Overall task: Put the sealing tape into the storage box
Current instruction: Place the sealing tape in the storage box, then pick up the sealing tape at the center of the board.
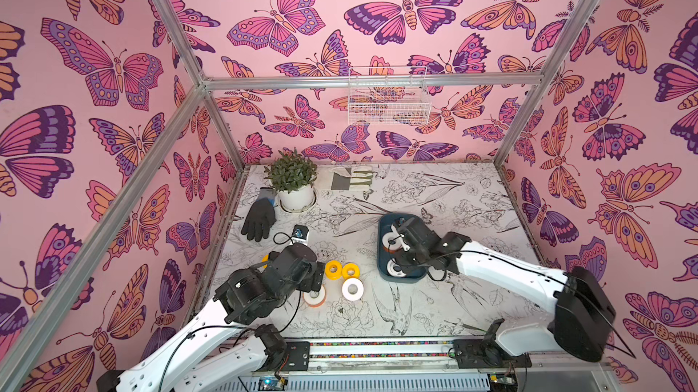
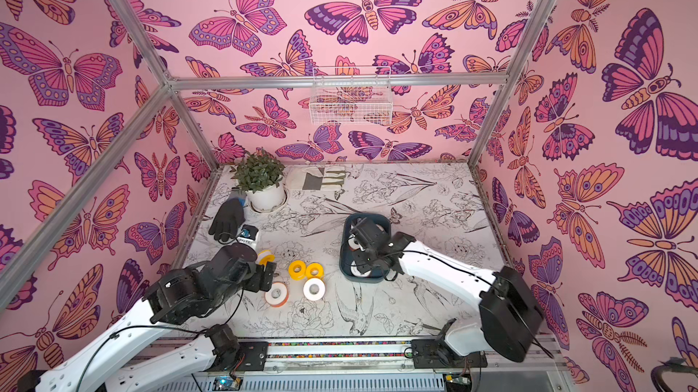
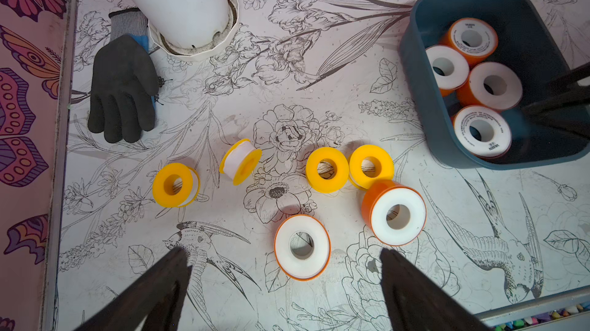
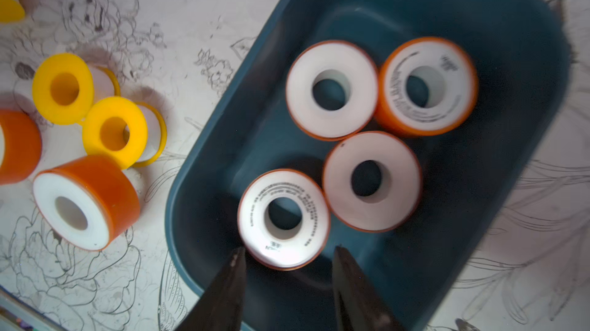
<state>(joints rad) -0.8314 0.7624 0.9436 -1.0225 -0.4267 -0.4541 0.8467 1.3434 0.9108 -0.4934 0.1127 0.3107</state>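
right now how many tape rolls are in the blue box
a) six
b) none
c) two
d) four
d: the right wrist view shows four rolls lying flat inside the box.

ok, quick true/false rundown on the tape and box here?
Four sealing tape rolls lie in the storage box. True.
Six loose rolls sit on the table. True.
The left gripper holds a roll. False: it is open and empty.
The rolls in the box have yellow spools. False: orange.
The glove lies in the box. False: it lies on the table beside the plant pot.
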